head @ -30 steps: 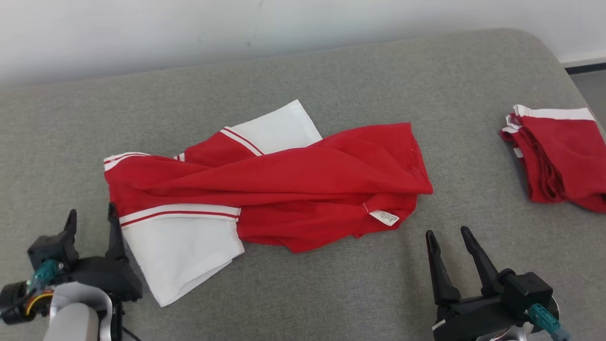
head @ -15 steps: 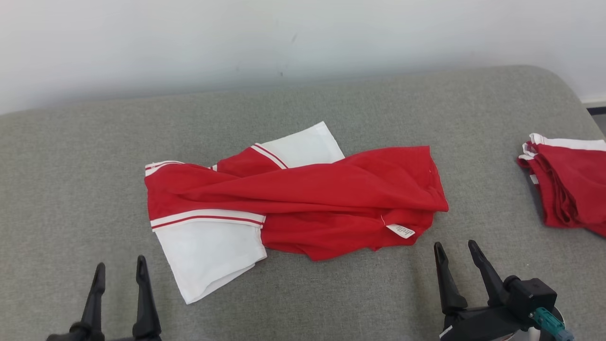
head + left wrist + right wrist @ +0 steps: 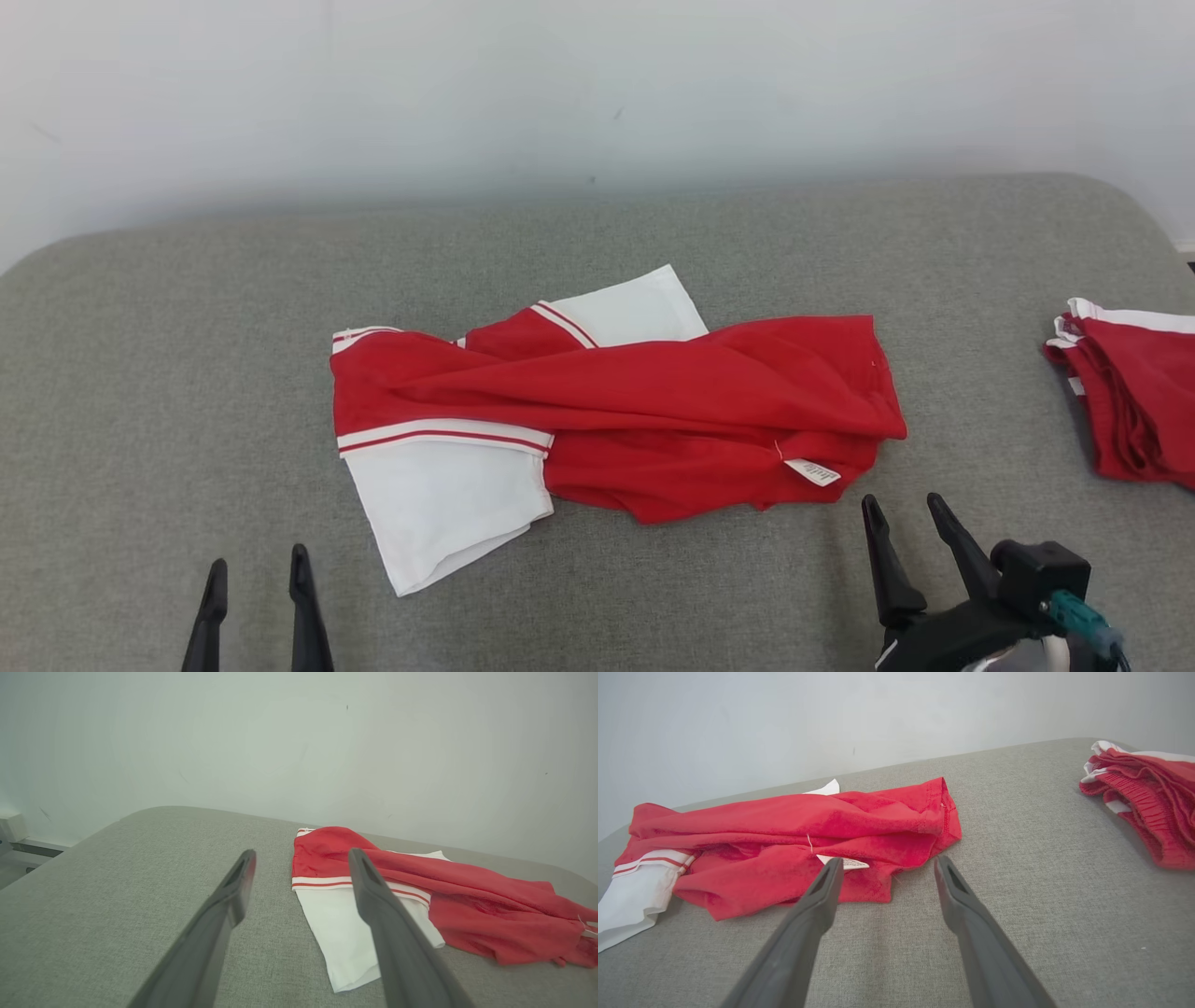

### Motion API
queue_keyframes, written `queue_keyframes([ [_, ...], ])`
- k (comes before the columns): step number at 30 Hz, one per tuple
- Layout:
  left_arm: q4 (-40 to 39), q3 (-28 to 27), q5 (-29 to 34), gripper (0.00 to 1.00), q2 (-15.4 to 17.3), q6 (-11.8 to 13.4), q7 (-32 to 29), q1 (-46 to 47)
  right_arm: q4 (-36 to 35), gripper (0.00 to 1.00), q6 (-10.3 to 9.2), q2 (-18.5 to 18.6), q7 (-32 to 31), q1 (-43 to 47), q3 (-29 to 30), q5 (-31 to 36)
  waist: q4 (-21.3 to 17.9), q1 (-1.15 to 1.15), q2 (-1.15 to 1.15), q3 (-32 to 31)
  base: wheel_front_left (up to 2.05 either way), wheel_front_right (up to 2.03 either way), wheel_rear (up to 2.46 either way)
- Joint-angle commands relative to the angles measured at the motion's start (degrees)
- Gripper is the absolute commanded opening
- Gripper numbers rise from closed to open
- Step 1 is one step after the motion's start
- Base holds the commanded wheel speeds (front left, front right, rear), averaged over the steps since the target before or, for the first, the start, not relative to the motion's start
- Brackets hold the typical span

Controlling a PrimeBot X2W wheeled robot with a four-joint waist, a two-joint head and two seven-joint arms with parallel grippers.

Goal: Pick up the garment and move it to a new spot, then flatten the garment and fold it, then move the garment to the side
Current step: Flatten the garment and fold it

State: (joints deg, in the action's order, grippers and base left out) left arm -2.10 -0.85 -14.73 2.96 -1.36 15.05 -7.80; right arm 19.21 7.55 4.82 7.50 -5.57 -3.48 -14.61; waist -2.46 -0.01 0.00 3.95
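The garment [image 3: 616,401] is a red piece with white striped leg ends, lying crumpled and twisted across the middle of the grey padded surface [image 3: 168,392]. It also lies ahead in the left wrist view [image 3: 420,891] and the right wrist view [image 3: 784,835]. A white label [image 3: 812,471] pokes out at its near right edge. My left gripper [image 3: 257,569] stands open at the lower left, short of the white leg end. My right gripper [image 3: 904,509] is open at the lower right, just in front of the label, touching nothing.
A second red and white garment [image 3: 1130,392] lies folded at the right edge of the surface, also seen in the right wrist view [image 3: 1148,798]. A pale wall [image 3: 597,84] runs behind the surface. Bare grey padding lies to the left of the crumpled garment.
The head camera has tilted up and back, so everything sits lower in the picture. The left gripper has dropped toward the bottom edge, its wrist now out of frame. The garment has not moved.
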Motion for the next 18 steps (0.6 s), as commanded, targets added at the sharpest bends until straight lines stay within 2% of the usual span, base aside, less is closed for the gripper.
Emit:
queue_keyframes([
  [1, -0.2, 0.2, -0.6, 1.00, -0.1, 0.3, 0.2, -0.2, 0.6, 1.00, -0.14, 0.4, -0.4, -0.9, 0.2, -0.4, 0.3, 0.01, 0.00, 0.5, 0.00, 0.00, 0.00],
  [9, -0.2, 1.5, -0.2, 1.00, -0.1, 0.2, 0.2, 1.5, 7.7, 1.00, -0.14, 1.2, -4.8, -6.9, -1.1, -1.7, 1.5, 0.01, 0.00, 3.1, 0.00, 0.00, 0.00],
  [18, 0.1, 1.8, 0.5, 1.00, -0.1, -0.6, 0.2, 2.8, 14.6, 1.00, -0.14, 2.2, -5.8, -11.9, -3.8, -3.7, 2.8, 0.01, 0.00, 4.4, 0.00, 0.00, 0.00],
])
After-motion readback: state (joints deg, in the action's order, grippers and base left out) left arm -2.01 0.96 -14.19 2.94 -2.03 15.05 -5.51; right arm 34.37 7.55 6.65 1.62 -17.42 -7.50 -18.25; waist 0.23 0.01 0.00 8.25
